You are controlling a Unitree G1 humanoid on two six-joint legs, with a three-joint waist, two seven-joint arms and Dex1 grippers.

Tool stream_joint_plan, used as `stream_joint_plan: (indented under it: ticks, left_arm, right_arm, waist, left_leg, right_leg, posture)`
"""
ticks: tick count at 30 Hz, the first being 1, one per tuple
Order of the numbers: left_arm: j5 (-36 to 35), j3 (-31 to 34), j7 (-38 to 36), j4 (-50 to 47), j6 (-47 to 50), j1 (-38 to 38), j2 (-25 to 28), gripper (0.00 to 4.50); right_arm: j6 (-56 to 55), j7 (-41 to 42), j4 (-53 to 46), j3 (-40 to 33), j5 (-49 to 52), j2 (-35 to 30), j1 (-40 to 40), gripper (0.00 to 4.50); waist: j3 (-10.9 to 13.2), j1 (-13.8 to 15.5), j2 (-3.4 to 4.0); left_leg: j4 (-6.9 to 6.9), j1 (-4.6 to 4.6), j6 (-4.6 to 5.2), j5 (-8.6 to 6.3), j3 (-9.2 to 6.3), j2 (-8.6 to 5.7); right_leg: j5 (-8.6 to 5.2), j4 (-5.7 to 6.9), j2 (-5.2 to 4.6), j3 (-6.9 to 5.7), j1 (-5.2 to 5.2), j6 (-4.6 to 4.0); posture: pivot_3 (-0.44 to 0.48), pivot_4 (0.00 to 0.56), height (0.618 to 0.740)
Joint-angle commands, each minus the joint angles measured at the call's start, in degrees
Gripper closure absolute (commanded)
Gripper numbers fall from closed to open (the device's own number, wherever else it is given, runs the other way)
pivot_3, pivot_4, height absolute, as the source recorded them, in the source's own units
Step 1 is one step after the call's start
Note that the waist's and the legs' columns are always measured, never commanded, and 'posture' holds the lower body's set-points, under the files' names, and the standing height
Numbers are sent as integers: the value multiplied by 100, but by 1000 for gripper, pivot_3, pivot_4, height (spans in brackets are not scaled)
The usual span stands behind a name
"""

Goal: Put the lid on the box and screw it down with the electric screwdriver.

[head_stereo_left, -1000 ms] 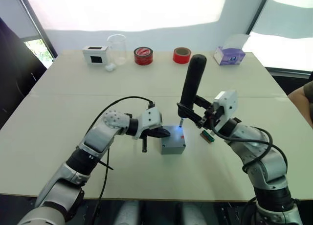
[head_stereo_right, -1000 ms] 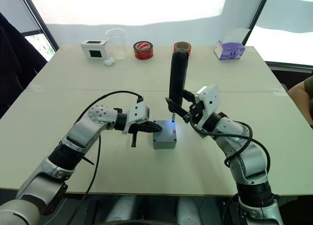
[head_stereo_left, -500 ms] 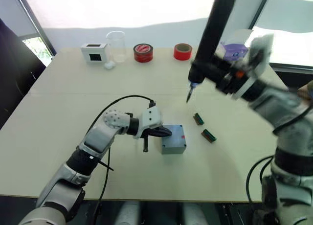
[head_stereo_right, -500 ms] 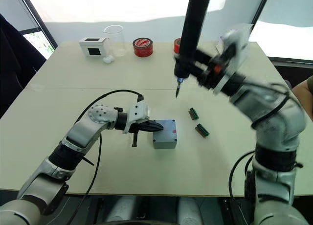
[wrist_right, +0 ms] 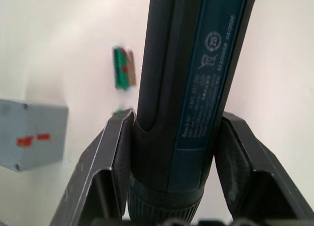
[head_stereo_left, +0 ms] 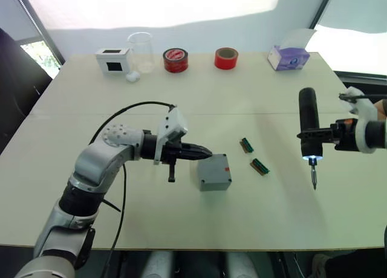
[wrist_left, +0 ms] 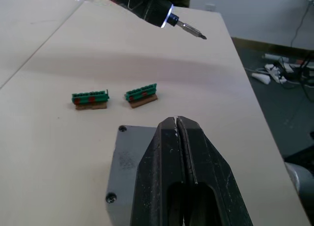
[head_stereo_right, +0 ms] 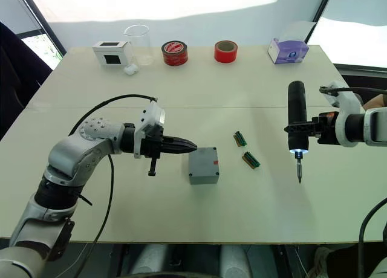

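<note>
Holding: right gripper (head_stereo_left: 326, 135) is clamped round the electric screwdriver (head_stereo_left: 309, 129), upright, bit down, ring light on, above bare table (head_stereo_left: 181, 223).
Key relation: box (head_stereo_left: 214, 172) lies well to the robot's left of the screwdriver; two green terminal strips (head_stereo_left: 253, 156) sit between them.
Screwdriver axis: near vertical, bit clear of the table.
Left gripper (head_stereo_left: 202, 151): fingers pressed together, empty, tip raised several cm above the box's far-left corner.
Box: lid (wrist_left: 128, 159) already seated; corner screws show in the left wrist view.
Nearer arm: left, though the right one carries the tool.
Surface: pale, matte table.
Room: bright windows behind; tape rolls (head_stereo_left: 201, 58), beaker (head_stereo_left: 142, 51), tissue box (head_stereo_left: 290, 55) and white box (head_stereo_left: 112, 60) along the far edge.
</note>
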Motion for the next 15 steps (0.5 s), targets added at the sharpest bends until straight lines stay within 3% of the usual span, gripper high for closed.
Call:
stream_joint_plan:
  ticks: [1, 6, 15]
  left_arm:
    - [311, -307, 91, -444, -158, 266, 363, 4500]
    - [267, -363, 355, -600, -20, 353, 338, 4500]
    - [67, -208, 496, -691, 157, 461, 347, 4500]
  right_arm:
    - [36, 305, 452, 584, -627, -319, -15, 2650]
    - [37, 769, 782, 1212, -1304, -192, -384, 2650]
    - [-214, 1393, 1262, 1670, -2178, 236, -605, 2650]
  waist:
    - [0, -14, 0]
    - [11, 2, 4]
    - [12, 29, 3]
  left_leg:
    - [0, 5, 1, -1, 0, 3]
    - [14, 6, 3, -1, 4, 1]
    - [17, 6, 2, 0, 2, 3]
  right_leg:
    - [0, 0, 6, -1, 4, 0]
    - [1, 7, 18, 2, 6, 2]
    - [7, 12, 26, 1, 7, 16]
  posture:
    - [0, 150, 740]
    - [0, 150, 740]
    - [0, 150, 740]
